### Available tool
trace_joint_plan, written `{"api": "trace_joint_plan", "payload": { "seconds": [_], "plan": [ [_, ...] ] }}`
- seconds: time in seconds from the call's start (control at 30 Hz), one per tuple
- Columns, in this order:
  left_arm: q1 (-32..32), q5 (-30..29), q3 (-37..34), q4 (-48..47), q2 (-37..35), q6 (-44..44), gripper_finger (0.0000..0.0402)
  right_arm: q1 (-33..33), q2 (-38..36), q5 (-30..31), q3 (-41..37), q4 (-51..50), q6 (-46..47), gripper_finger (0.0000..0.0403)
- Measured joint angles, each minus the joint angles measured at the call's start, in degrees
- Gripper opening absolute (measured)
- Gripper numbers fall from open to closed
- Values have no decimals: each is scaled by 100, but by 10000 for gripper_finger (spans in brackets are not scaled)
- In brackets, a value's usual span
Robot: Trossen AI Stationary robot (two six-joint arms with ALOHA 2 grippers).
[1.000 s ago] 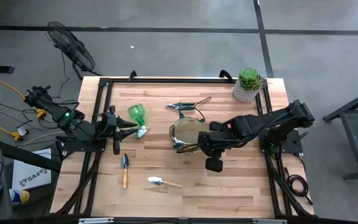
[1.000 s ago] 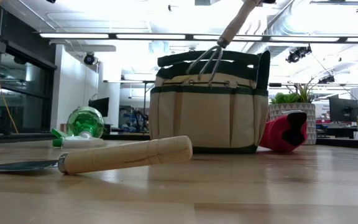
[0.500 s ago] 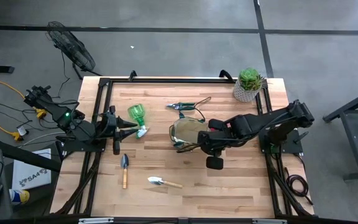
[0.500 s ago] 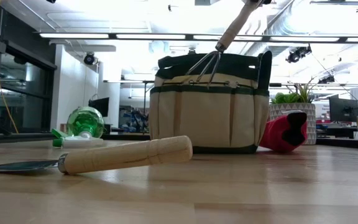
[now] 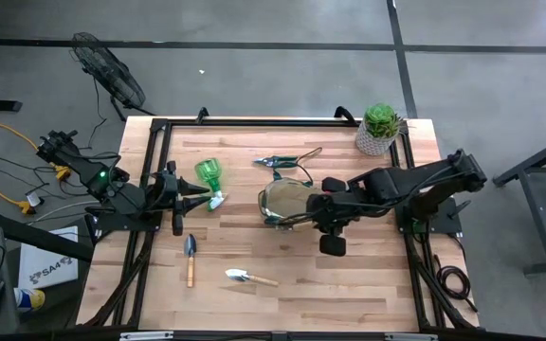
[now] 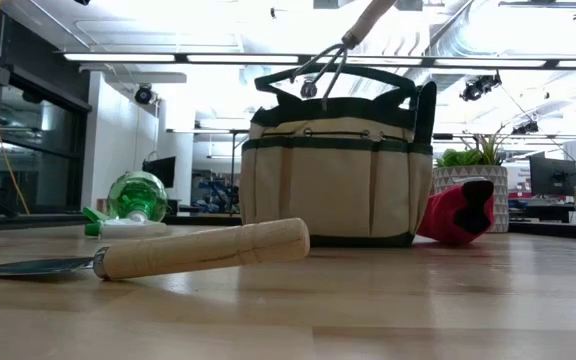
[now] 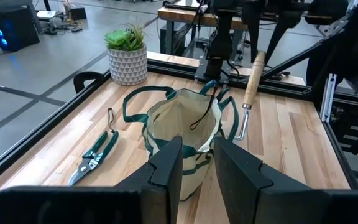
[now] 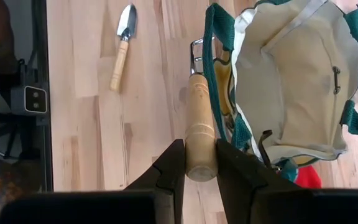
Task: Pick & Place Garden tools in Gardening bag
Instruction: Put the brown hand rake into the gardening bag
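Observation:
The tan gardening bag (image 5: 287, 201) with dark green trim stands upright mid-table, mouth open. My right gripper (image 8: 201, 165) is above it, shut on a wooden-handled hand rake (image 8: 201, 118). The rake's tines (image 6: 320, 65) are at the bag's raised loop handle (image 6: 368, 75). My left gripper (image 7: 197, 165) waits at the table's left, open and holding nothing, beside the green spray bottle (image 5: 209, 178), which lies on its side. Pruners (image 5: 287, 159) lie beyond the bag. Two trowels (image 5: 191, 258) (image 5: 249, 278) lie nearer the front. A red item (image 6: 458, 212) lies against the bag. My right gripper pinches the rake's wooden handle near its free end (image 8: 201, 152) between its two fingers. The fingers slant down from above, and the rake runs on ahead of them. It hangs clear of the table, tilted, tines lowest. The tines are beside the bag's green strap (image 8: 211, 43).
A green succulent in a pale pot (image 5: 379, 128) stands at the far right corner. A black frame rail (image 5: 254, 121) borders the table. Bare wood (image 5: 349, 284) lies between the bag and the near edge.
My right gripper dipped the rake slightly toward the bag's mouth, then went up and a little toward the table's right. The tines are now above the rim. One loop handle of the bag now arches up at the tines. The bag's body has stayed in place.

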Motion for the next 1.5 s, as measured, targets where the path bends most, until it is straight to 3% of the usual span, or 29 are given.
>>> {"api": "trace_joint_plan", "payload": {
  "seconds": [0.5, 0.97, 1.2, 1.5],
  "plan": [
    [0, 35, 0, -2, 0, -35, 90, 2, 114, 346, -31, -63, -660, 61],
    [0, 42, 0, -2, 0, -37, 90, 340, 80, 53, -31, -85, -1204, 61],
    [0, 44, 0, -2, -2, -39, 90, 385, 92, 448, -31, -120, -1211, 61],
    [0, 44, 0, 0, 0, -39, 90, 246, 302, 462, -35, -230, -1364, 61]
  ]
}}
